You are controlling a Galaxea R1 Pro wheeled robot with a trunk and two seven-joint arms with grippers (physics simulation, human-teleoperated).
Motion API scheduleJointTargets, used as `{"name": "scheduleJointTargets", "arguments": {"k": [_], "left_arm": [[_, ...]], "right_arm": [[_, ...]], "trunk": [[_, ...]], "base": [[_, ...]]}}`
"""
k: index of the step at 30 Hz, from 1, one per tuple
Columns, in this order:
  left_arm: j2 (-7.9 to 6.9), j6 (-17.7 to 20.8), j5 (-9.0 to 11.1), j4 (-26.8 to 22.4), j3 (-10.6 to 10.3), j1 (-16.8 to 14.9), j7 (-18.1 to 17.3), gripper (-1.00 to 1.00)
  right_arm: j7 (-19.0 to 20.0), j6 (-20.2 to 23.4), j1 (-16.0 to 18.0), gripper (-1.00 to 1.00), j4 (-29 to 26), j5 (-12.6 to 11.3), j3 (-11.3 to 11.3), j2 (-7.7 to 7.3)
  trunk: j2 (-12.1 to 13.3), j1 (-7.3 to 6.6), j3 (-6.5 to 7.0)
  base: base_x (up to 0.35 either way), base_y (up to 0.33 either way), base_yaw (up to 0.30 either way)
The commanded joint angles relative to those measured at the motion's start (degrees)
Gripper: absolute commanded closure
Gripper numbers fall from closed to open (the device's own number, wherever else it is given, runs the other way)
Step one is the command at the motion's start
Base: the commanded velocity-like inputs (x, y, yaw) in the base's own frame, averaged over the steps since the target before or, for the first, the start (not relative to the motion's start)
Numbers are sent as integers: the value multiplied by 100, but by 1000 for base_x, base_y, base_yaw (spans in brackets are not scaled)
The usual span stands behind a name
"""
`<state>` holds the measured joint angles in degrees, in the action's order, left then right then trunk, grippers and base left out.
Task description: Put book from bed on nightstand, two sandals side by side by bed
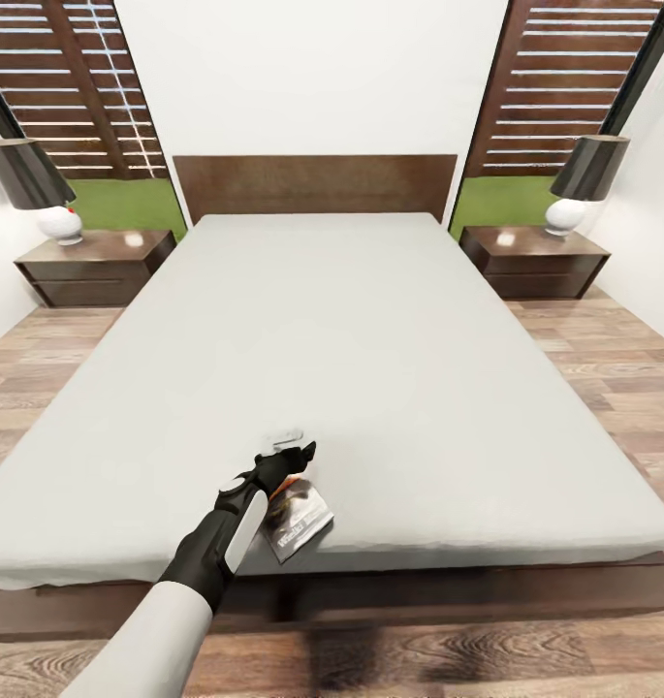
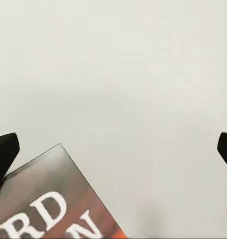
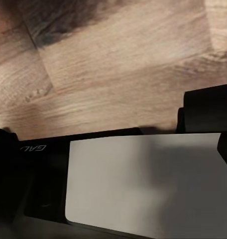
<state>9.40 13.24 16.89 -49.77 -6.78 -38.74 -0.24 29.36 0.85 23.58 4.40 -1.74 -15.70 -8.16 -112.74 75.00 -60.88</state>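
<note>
Book (image 1: 298, 523) lies flat on the bed (image 1: 370, 368), near the foot edge and a little left of centre, cover up and turned at an angle. Left gripper (image 1: 291, 456) hangs directly over its far end, arm reaching in from the lower left of the head view. In the left wrist view the two dark fingertips (image 2: 5, 152) stand wide apart at either side, jaws spread, with the book's corner and white lettering (image 2: 49, 199) low between them and bare mattress beyond; nothing is pinched yet. Judgement: a thin paperback, light, slightly flexible, glossy cover likely slick; lying flush on a soft mattress it offers little edge. Best hold is probably across a short edge or corner, pressing into the mattress so one finger gets under. Head view alone gives the room layout: two dark nightstands, left (image 1: 94, 264) and right (image 1: 535, 260), flank the headboard (image 1: 312, 186), each carrying a lamp, both well apart from the book. Right wrist view looks onto wood plank floor (image 3: 113, 64) and part of the robot's own body; state of the right gripper cannot be told.
</note>
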Motion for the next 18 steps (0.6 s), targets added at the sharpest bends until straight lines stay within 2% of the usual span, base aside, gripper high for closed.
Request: {"name": "scheduleJointTargets", "arguments": {"k": [1,13,18], "left_arm": [[0,30,43,-7,1,-2,-2,-100],[0,30,43,-7,1,-2,-2,-100],[0,30,43,-7,1,-2,-2,-100]], "right_arm": [[20,7,7,-100,17,-19,-30,-6],[21,7,7,-100,17,-19,-30,-4],[22,7,7,-100,17,-19,-30,-4]], "trunk": [[-2,-1,-4],[-2,-1,-4],[-2,-1,-4]], "base": [[-44,0,0],[-8,0,0],[-112,0,0]]}}
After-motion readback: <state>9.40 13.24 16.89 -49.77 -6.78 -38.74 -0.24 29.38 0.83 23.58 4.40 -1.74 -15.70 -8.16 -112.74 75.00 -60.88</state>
